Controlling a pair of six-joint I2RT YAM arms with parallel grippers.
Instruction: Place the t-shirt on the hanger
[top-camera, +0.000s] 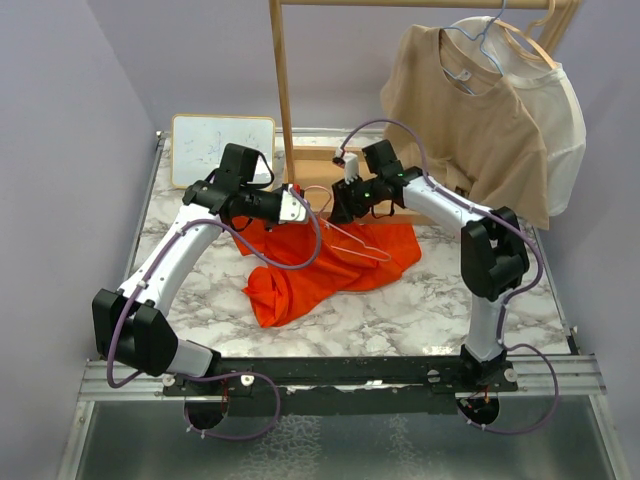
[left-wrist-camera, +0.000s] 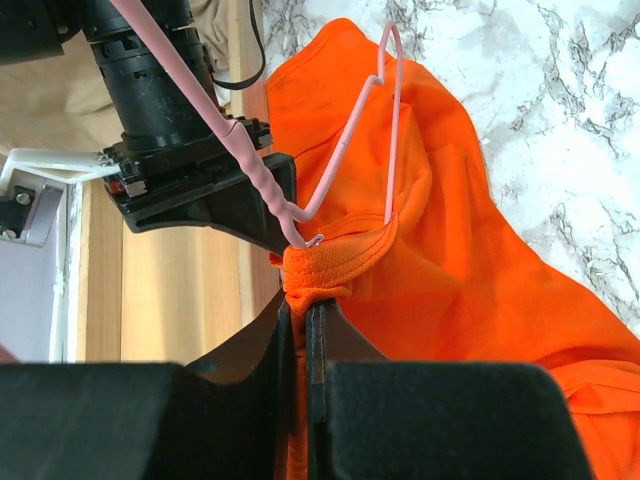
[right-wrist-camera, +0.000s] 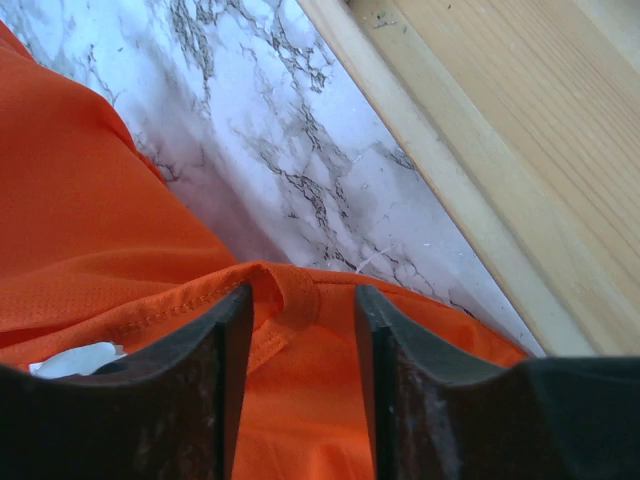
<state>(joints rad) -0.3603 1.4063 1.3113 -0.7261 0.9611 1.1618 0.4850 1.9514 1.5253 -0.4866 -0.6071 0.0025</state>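
Observation:
The orange-red t-shirt (top-camera: 325, 268) lies crumpled on the marble table. The thin pink hanger (top-camera: 356, 243) rests on its upper part. In the left wrist view the hanger (left-wrist-camera: 345, 140) lies on the shirt (left-wrist-camera: 470, 260), and one wire runs under the neck rim. My left gripper (top-camera: 296, 206) is shut on the orange collar (left-wrist-camera: 325, 265), pinched between its fingertips (left-wrist-camera: 300, 312). My right gripper (top-camera: 340, 210) is open, and its fingers straddle a fold of the shirt without closing on it, close opposite the left gripper.
A wooden rack post (top-camera: 281, 90) rises behind, and its base (right-wrist-camera: 520, 150) runs just beyond the shirt. A tan t-shirt (top-camera: 465, 120) on a light-blue hanger and a white t-shirt (top-camera: 560, 120) on a wooden hanger hang at the back right. A whiteboard (top-camera: 205, 145) leans at the back left.

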